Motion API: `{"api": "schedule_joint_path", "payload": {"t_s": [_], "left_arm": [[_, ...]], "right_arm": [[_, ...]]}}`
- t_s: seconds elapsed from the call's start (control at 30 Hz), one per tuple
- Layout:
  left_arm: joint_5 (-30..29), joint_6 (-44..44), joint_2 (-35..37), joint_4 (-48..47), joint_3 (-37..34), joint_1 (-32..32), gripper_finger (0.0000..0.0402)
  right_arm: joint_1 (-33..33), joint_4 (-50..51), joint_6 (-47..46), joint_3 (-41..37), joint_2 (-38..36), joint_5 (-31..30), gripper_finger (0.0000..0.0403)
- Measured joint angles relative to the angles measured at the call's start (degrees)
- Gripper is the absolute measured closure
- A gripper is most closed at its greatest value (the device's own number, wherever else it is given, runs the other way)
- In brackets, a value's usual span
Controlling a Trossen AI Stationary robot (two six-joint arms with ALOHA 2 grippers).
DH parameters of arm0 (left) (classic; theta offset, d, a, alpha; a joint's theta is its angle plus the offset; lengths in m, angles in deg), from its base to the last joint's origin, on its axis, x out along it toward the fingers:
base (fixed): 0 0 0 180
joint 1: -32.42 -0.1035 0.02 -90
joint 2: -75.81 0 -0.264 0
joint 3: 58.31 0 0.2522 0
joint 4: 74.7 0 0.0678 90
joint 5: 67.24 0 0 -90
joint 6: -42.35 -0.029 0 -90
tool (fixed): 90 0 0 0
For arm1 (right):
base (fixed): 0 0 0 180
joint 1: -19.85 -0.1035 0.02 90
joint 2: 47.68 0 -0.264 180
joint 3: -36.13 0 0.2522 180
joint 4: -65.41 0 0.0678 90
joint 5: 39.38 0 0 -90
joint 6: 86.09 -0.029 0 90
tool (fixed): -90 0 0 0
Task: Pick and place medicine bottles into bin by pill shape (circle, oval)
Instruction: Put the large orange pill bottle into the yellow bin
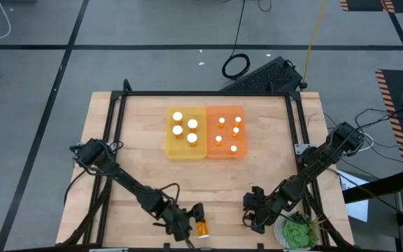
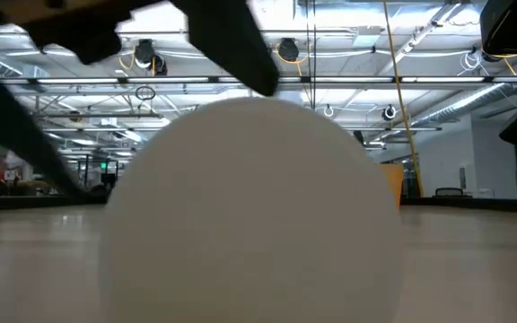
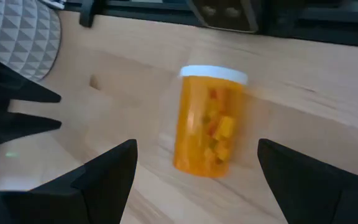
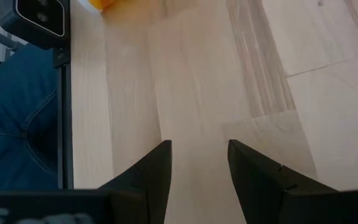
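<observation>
One medicine bottle (image 3: 209, 121), amber with a white cap (image 3: 213, 73), lies on its side on the wood table near the front edge (image 1: 201, 228). Its cap (image 2: 249, 206) fills the low view. My left gripper (image 3: 196, 149) is open, with one finger on each side of the bottle's bottom end and a gap to both. My right gripper (image 1: 252, 210) hangs open over bare wood at the front right (image 4: 199, 155). A yellow bin (image 1: 185, 149) and an orange bin (image 1: 226, 150) at the table's middle hold several upright bottles with white caps.
The low camera's housing (image 4: 36, 18) sits at the front edge, close to the lying bottle. A green object (image 1: 299, 231) lies at the front right corner. A person's blue-jeaned leg (image 4: 17, 124) shows beyond the table's edge. Bare wood lies between the bins and the grippers.
</observation>
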Motion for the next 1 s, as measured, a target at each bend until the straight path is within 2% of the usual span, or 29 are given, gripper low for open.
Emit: {"api": "schedule_joint_path", "payload": {"t_s": [0.2,0.33,0.53,0.73,0.87,1.0], "left_arm": [[7.34,-0.33,-1.21,3.06,0.19,-2.91,0.0065],[8.76,-0.57,-2.44,3.03,0.04,-3.73,0.0088],[9.57,-2.01,-4.28,4.08,0.00,-3.91,0.0147],[10.12,-1.88,-4.51,5.00,0.00,-3.90,0.0191],[10.16,1.31,-4.55,6.29,0.00,-4.14,0.0208],[10.07,5.42,-4.55,6.47,0.00,-4.34,0.0205]], "right_arm": [[0.02,0.02,0.05,0.00,0.00,-0.05,0.0255],[0.02,0.06,0.18,0.00,0.00,-0.04,0.0255],[0.00,0.02,0.44,0.00,0.00,-0.08,0.0255],[0.00,0.06,0.48,0.00,0.00,-0.08,0.0255],[0.00,0.07,0.52,0.00,0.00,-0.08,0.0255],[0.00,0.07,0.42,0.00,0.00,-0.10,0.0255]]}}
